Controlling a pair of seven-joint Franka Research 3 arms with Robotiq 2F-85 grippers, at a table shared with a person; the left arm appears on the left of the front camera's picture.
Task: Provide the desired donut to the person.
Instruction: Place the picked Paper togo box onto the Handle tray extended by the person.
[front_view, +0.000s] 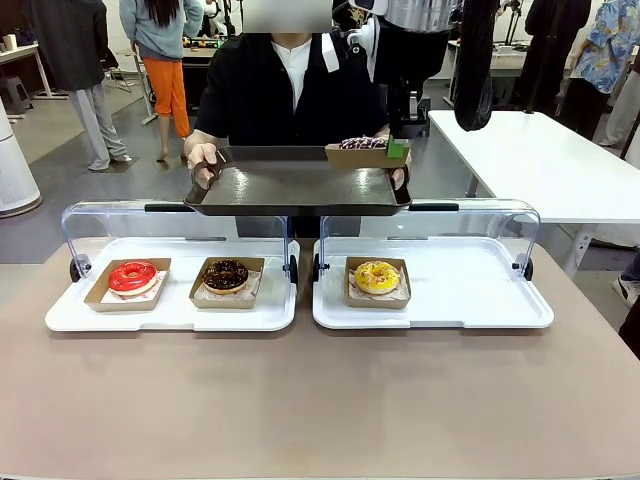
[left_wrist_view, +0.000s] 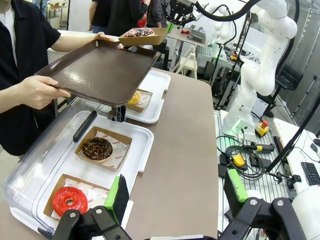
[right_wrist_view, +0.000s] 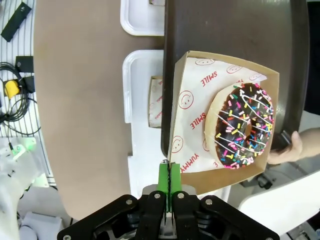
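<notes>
1. Three donuts sit in paper boxes on two white trays on the counter: red and chocolate at lower left of the front view, yellow right of centre.
2. Both clear lids are open.
3. At upper centre the person holds a brown tray by both ends.
4. Right fingers are pressed together on the edge of a box, pinching it.
5. That box carries the sprinkle donut and is over the brown tray's upper right corner in the front view; contact cannot be told.
6. Left fingers are spread and hold nothing, at the bottom of the left wrist view, above the red donut's end of the counter.
</notes>
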